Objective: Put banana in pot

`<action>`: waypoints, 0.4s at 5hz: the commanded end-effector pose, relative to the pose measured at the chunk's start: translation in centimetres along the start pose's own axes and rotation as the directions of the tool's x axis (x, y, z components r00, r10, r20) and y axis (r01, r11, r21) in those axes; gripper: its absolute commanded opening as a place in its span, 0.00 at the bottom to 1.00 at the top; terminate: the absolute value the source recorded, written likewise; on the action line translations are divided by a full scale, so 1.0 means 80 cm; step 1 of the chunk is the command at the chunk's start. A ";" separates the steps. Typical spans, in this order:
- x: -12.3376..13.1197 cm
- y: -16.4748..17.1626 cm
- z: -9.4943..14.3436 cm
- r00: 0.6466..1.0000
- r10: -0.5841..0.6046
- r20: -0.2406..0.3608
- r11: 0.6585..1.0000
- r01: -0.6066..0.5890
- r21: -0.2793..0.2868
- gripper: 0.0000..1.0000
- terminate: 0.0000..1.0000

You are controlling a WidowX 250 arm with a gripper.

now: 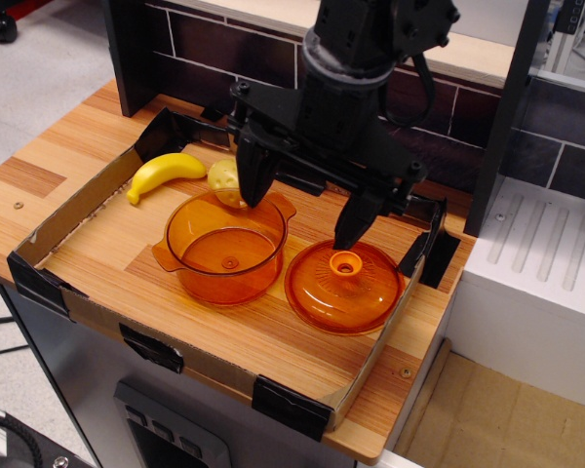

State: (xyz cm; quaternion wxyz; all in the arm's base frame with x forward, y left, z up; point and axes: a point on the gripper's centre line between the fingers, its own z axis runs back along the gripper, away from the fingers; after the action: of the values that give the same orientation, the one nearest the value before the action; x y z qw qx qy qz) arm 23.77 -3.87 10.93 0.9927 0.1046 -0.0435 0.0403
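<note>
The yellow banana point(163, 175) lies on the wooden board at the back left, left of the pot. The transparent orange pot point(225, 248) stands upright and empty in the middle of the board. My gripper point(302, 213) hangs above the board between the pot and the lid, open and empty. Its left finger point(251, 178) is over the pot's back rim, its right finger point(355, 220) is over the lid's back edge. The banana is well to the left of the gripper.
An orange domed lid point(343, 286) with a knob lies right of the pot. A pale yellow ball with holes sits behind the pot, partly hidden by the left finger. A low cardboard rim point(88, 200) with black corner clips borders the board. A dark tiled wall stands behind.
</note>
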 end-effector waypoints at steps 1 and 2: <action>0.000 0.000 0.000 1.000 0.000 0.000 1.000 0.000 0.000 1.00 0.00; 0.029 0.039 -0.002 0.994 -0.110 0.002 0.993 0.110 -0.029 1.00 0.00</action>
State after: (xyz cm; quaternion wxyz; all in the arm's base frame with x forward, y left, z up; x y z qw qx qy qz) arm 25.23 -0.61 10.72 0.9955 0.0907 -0.0168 -0.0230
